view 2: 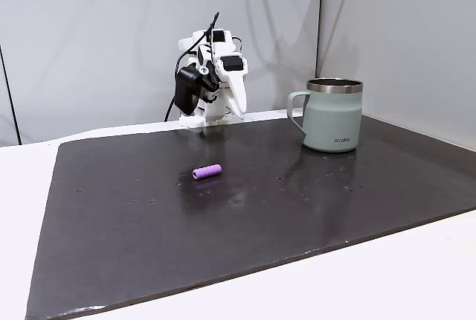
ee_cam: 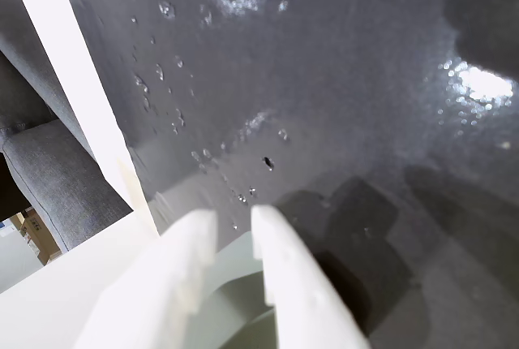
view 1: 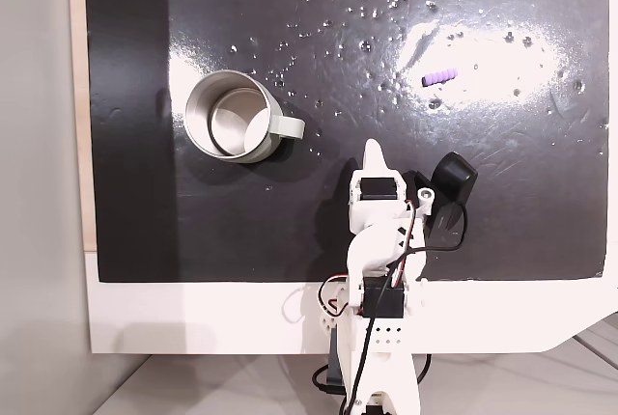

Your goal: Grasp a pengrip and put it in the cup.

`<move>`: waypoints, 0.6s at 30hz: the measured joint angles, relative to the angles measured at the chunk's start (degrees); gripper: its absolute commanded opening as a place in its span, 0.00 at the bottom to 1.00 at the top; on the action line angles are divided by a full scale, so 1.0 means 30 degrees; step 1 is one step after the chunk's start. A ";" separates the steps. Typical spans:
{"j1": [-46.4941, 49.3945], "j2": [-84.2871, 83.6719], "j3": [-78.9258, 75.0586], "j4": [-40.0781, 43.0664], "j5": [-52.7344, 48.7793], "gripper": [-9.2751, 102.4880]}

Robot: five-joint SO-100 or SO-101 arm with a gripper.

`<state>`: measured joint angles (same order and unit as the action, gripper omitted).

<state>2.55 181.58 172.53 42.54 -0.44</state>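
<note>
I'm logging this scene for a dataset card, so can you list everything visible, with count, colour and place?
pengrip: one, light purple, lying on the dark mat, apart from the mug, right of it in the top-down fixed view.
cup: one, pale green mug, upright on the mat, handle toward the pengrip.
mat: one, black, speckled with pale marks, covering most of the table.
table: one, white, under the mat.
gripper: one, white, fingers slightly parted, raised near the arm's base, holding nothing.

A dark mat (view 1: 290, 232) dotted with white specks covered the white tabletop (view 1: 193, 318); pale walls (view 2: 89, 37) stood behind.
</note>
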 measured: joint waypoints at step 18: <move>-0.0205 -0.0176 -0.1143 0.1816 -0.0850 0.08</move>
<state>1.93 181.05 169.10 47.99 -2.99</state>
